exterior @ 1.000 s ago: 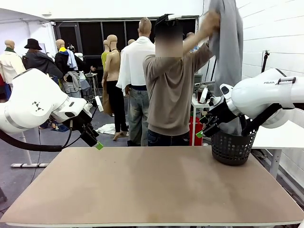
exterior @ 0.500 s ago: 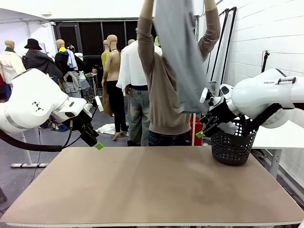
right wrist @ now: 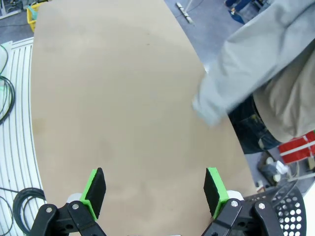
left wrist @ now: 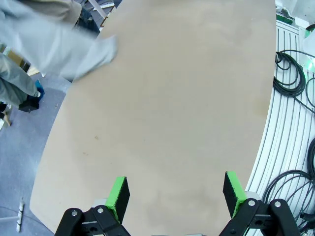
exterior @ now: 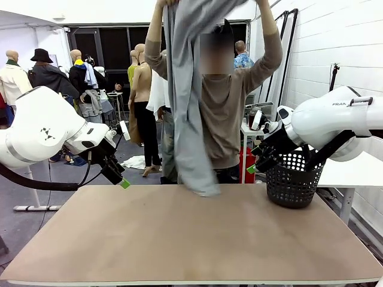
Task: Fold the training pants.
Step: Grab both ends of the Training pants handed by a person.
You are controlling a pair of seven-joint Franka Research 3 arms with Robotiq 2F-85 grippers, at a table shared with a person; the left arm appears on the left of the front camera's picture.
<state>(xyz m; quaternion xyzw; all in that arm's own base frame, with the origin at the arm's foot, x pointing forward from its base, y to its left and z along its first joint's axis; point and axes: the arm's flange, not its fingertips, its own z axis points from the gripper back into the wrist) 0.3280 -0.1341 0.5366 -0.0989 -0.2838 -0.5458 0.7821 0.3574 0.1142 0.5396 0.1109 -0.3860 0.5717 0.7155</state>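
I see brown tabletop (exterior: pixel 179 239) across lower frame; black perforated basket (exterior: pixel 291 186) at right, on its far corner; black cables (left wrist: pixel 289 78) coiled on floor, right edge.

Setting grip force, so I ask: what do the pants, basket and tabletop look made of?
The training pants: soft grey knit fabric, matte, hanging in limp folds. The basket: black, probably rigid plastic, walls pierced with round holes. The table: smooth matte brown board, perhaps fibreboard.

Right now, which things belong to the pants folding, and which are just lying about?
Job: light grey jersey training pants, held up by the person; brown table; open left gripper; open right gripper.
Lying about: black perforated basket; black floor cables.
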